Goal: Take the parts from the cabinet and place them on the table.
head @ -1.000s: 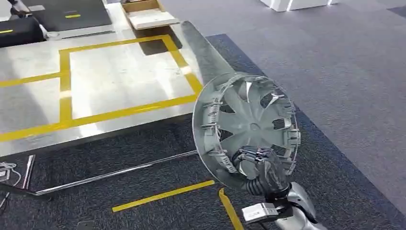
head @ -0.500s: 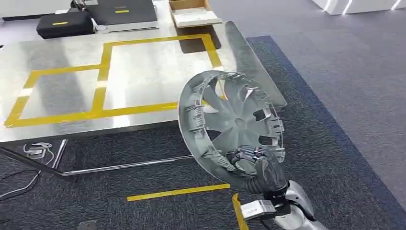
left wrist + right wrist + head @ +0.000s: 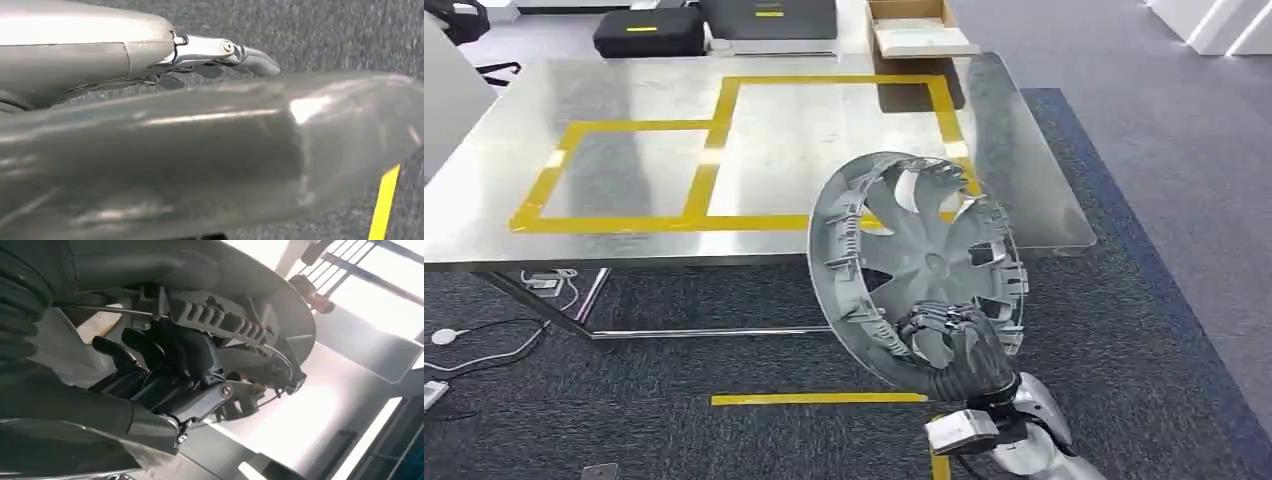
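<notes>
A grey plastic wheel cover [image 3: 924,262] with spokes and a ribbed rim stands nearly upright in front of me, its hollow back facing me. My right hand [image 3: 959,350] grips its lower rim from below, fingers curled over the edge. Up close in the right wrist view, the dark fingers [image 3: 170,365] wrap the wheel cover's clip-lined rim [image 3: 225,320]. The steel table [image 3: 824,140] with yellow tape rectangles lies just beyond the cover, which overlaps its near edge. My left hand [image 3: 220,52] hangs over the carpet with fingers stretched out, holding nothing.
Black cases [image 3: 649,30] and an open cardboard box [image 3: 919,28] sit at the table's far edge. Cables [image 3: 484,345] lie on the carpet under the table's left end. A yellow tape line [image 3: 819,398] marks the floor near my right arm.
The whole picture has shifted as the camera turned left and the table now lies squarely ahead. The wheel cover stays in my right hand, held the same way.
</notes>
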### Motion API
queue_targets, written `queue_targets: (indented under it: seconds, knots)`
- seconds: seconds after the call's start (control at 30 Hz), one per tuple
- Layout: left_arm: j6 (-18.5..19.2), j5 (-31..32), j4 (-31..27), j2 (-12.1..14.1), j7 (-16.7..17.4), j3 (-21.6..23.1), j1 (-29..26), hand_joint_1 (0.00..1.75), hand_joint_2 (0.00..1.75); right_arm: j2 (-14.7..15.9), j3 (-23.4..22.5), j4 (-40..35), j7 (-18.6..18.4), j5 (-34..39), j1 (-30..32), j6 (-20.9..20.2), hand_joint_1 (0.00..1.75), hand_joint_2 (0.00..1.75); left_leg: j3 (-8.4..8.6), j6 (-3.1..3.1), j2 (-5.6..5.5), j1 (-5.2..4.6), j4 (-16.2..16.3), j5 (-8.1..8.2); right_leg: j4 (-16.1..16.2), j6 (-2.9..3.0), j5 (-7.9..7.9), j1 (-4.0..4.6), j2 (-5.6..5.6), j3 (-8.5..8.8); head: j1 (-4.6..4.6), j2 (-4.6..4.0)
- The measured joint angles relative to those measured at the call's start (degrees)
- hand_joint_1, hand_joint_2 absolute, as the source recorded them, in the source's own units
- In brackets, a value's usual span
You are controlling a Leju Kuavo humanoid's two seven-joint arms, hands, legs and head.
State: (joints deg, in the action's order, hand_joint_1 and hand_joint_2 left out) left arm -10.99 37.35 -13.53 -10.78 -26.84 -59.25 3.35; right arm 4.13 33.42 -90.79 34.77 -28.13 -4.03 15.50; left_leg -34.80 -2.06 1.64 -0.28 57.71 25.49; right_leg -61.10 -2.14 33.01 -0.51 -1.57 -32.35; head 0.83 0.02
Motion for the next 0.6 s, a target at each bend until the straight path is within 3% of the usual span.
queue_targets:
  seconds: [0.1, 0.13, 0.17, 0.2, 0.27, 0.3, 0.33, 0.4, 0.47, 0.5, 0.6]
  knots:
    - [0.0, -0.07, 0.02, -0.13, 0.07, -0.02, 0.42, 0.0, 0.0, 0.0, 0.0, 0.2, 0.02, 0.02, 0.42, -0.02, 1.75, 1.75, -0.05, -0.45, -0.9, 0.0, 0.05, 0.2, -12.9, -0.42, 4.74, -0.16, 1.44, -7.05, -0.22, 0.0]
    - [0.0, -0.09, 0.02, -0.15, 0.09, -0.04, 0.36, 0.0, 0.0, 0.02, 0.02, 0.33, 0.07, 0.02, 0.43, -0.02, 1.75, 1.75, 0.01, -0.43, -1.17, 0.0, 0.07, 0.26, -13.95, -0.58, 4.16, -0.18, 1.43, -8.04, -0.22, 0.0]
    - [0.0, -0.13, 0.02, -0.26, 0.09, -0.09, 0.32, 0.0, 0.0, 0.0, 0.07, 0.48, 0.07, 0.02, 0.39, -0.04, 1.75, 1.75, 0.08, -0.4, -1.48, 0.05, 0.15, 0.33, -12.29, -0.69, 2.2, -0.24, 1.42, -7.7, -0.22, 0.0]
    - [0.0, -0.33, 0.02, -0.31, 0.09, -0.18, 0.32, 0.0, 0.0, 0.0, 0.07, 0.52, 0.07, 0.02, 0.34, -0.04, 1.75, 1.75, 0.13, -0.26, -1.77, 0.14, 0.28, 0.45, -8.73, -0.78, -0.38, -0.35, 1.41, -6.28, -0.24, 0.0]
    - [0.02, -0.48, 0.02, -0.35, 0.11, -0.39, 0.32, 0.0, 0.0, 0.0, 0.07, 0.52, 0.09, 0.02, 0.27, -0.04, 1.75, 1.75, 0.15, 0.39, -2.26, 0.25, 0.89, 0.94, 0.91, -0.91, -5.05, -0.67, 1.46, -2.03, -0.28, 0.0]
    - [0.04, -0.48, 0.02, -0.31, 0.11, -0.44, 0.34, 0.0, 0.0, 0.0, 0.13, 0.57, 0.09, 0.02, 0.21, -0.04, 1.75, 1.75, -0.15, 0.78, -2.37, -0.18, 1.33, 1.16, 2.06, -0.76, -3.71, -0.34, 1.6, -1.4, -0.31, 0.0]
    - [0.04, -0.5, 0.02, -0.31, 0.11, -0.46, 0.33, 0.0, 0.0, 0.0, 0.15, 0.54, 0.24, 0.02, 0.14, -0.04, 1.75, 1.75, -0.38, 0.96, -2.51, -0.14, 1.5, 1.15, 2.19, 0.01, -3.82, -0.49, 1.69, -0.83, -0.31, 0.0]
    - [0.04, -0.5, 0.02, -0.33, 0.11, -0.55, 0.18, 0.0, 0.0, 0.0, 0.17, 0.55, 0.35, 0.02, 0.29, -0.02, 1.75, 1.75, -0.34, 1.37, -2.51, 0.02, 1.31, 0.92, 2.1, 0.55, -3.79, -0.16, 1.75, -0.99, -0.26, 0.0]
    - [0.07, -0.5, 0.02, -0.28, 0.11, -0.63, 0.23, 0.0, 0.0, -0.11, 0.17, 0.46, 0.63, 0.04, 0.31, 0.13, 1.75, 1.75, -0.44, 1.85, -2.41, 0.16, 2.0, 1.68, 2.49, 1.15, -3.99, -0.62, 1.59, -0.54, -0.31, 0.0]
    - [0.07, -0.5, 0.02, -0.31, 0.11, -0.68, 0.25, 0.0, 0.0, -0.13, 0.17, 0.39, 0.81, 0.09, 0.31, 0.24, 1.75, 1.75, -1.14, 2.23, -2.31, 0.13, 3.93, 2.9, 2.49, 1.44, -3.81, -0.63, 1.52, -0.28, 0.07, 0.0]
    - [0.09, -0.5, 0.02, -0.33, 0.11, -0.83, 0.16, 0.0, 0.0, -0.24, 0.17, 0.39, 0.94, 0.11, 0.43, 0.59, 1.75, 1.75, -7.05, 2.92, -2.26, 0.52, 16.23, 7.95, 2.49, 2.02, -3.31, -0.55, 1.25, 0.32, 0.11, 0.0]
